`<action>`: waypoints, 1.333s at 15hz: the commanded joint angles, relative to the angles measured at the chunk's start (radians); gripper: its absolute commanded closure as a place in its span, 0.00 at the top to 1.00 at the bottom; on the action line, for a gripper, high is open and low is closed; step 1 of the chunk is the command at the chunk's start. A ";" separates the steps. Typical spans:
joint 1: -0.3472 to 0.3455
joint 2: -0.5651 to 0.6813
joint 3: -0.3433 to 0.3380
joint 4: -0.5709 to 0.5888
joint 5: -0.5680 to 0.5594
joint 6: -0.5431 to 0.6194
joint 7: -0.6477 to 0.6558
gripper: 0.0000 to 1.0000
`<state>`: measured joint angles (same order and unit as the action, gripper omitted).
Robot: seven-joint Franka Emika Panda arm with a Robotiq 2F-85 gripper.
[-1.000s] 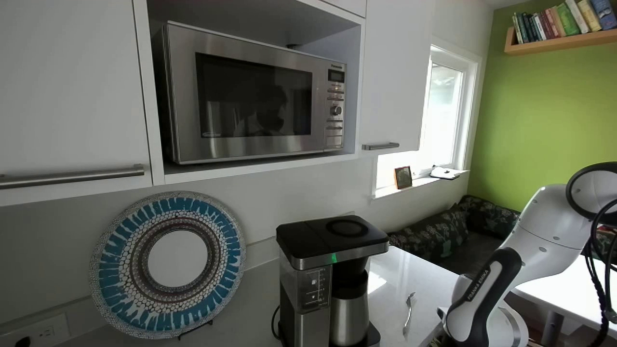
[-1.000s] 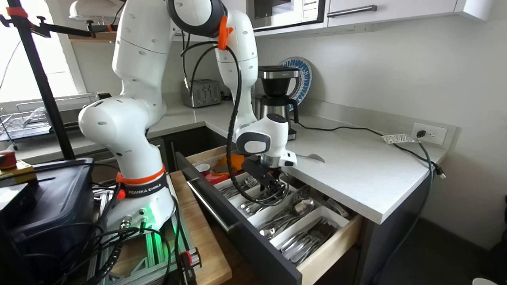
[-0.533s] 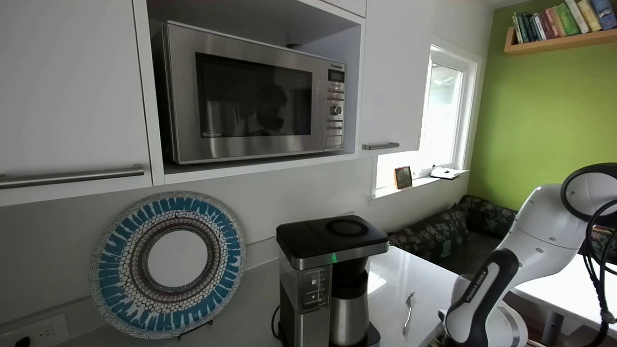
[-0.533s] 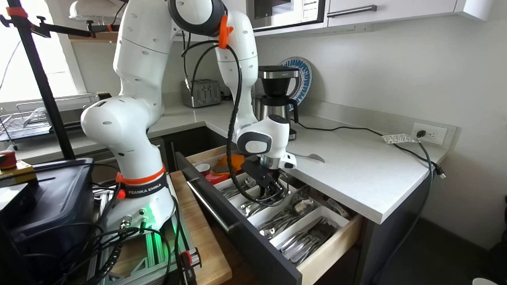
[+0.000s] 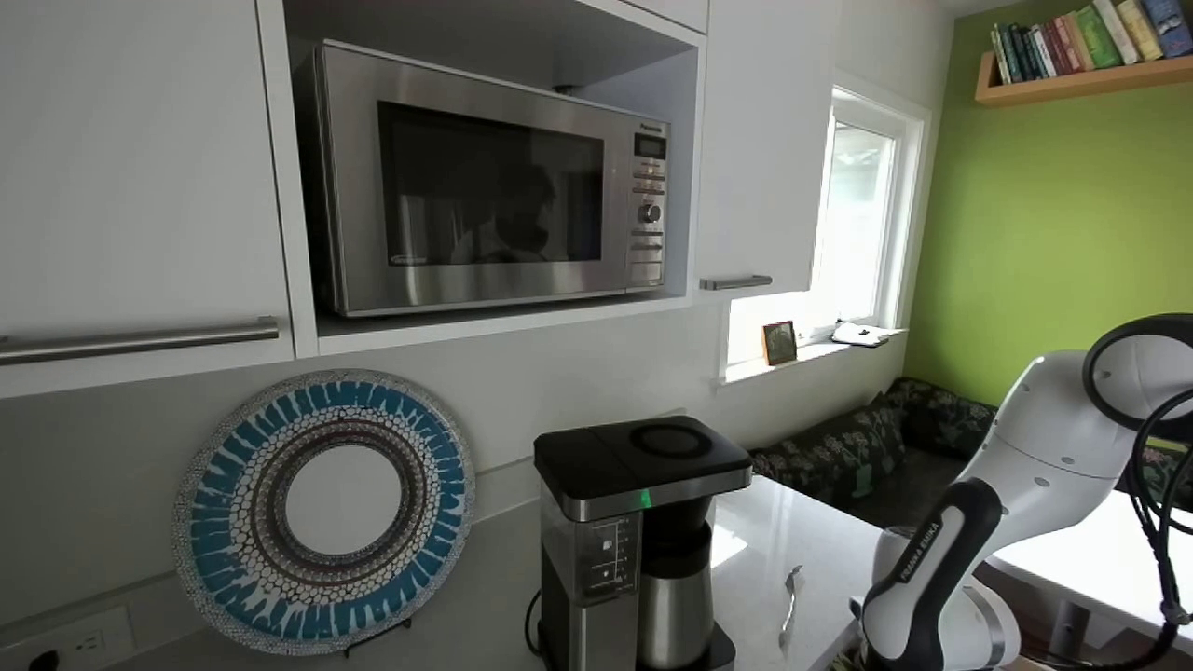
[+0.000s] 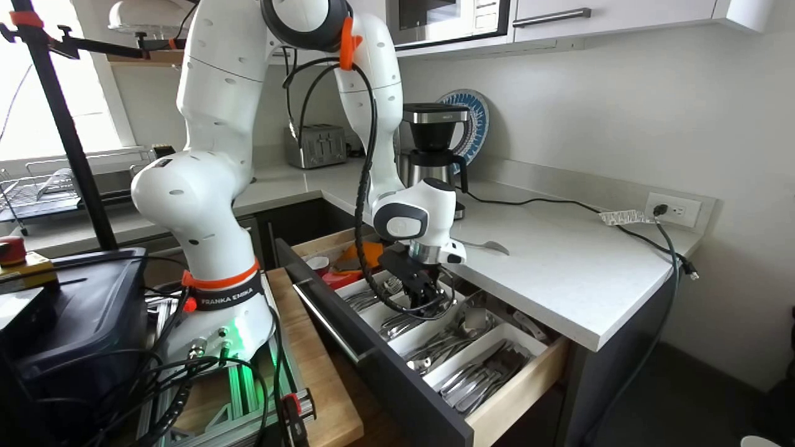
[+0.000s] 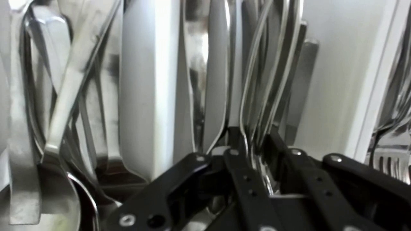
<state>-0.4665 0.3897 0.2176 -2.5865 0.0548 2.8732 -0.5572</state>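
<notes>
Slim, shiny metal cutlery (image 7: 273, 73), its curved edges turned up, runs between the fingers (image 7: 245, 181) of the gripper (image 7: 255, 138) and out past their tips. The gripper stands narrow about these pieces; whether it grips them cannot be told. White compartment walls (image 7: 165, 80) flank the gripper, more utensils (image 7: 20, 128) beyond them.

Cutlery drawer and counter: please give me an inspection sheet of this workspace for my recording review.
Surface: pale counter, metal utensil lying on it.
Job's things: open drawer, cutlery in white compartments.
Clutter: orange item, red item and small round container in the drawer's end section.
Grippers: gripper down in the drawer, jaws either side of several thin pieces; cannot tell whether it grips them.
Cables: black cable loops over the drawer; black cord crosses the counter.
Surroundings: coffee maker on the counter, microwave higher up.
</notes>
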 commanded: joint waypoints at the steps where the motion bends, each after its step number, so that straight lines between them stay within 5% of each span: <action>1: 0.049 -0.012 -0.048 0.004 -0.006 -0.027 0.018 0.51; 3: 0.063 -0.011 -0.054 0.004 -0.004 -0.031 0.020 0.67; 4: 0.067 -0.007 -0.053 0.005 -0.003 -0.032 0.020 0.68; 5: 0.070 -0.006 -0.050 0.004 0.001 -0.030 0.020 0.60; 6: 0.073 -0.007 -0.049 0.003 0.002 -0.029 0.024 0.41; 8: 0.072 -0.013 -0.050 0.001 0.003 -0.025 0.022 0.42; 10: 0.069 -0.025 -0.057 0.000 0.006 -0.022 0.022 0.24; 12: 0.060 -0.040 -0.052 -0.003 0.017 -0.006 0.015 0.19; 13: 0.058 -0.049 -0.049 -0.004 0.022 -0.002 0.011 0.27; 14: 0.057 -0.055 -0.047 -0.005 0.026 0.006 0.008 0.47; 18: 0.071 -0.078 -0.066 -0.007 0.019 0.012 0.015 0.67; 20: 0.067 -0.076 -0.061 -0.007 0.028 0.018 0.006 0.62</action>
<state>-0.4055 0.3261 0.1647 -2.5781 0.0645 2.8747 -0.5359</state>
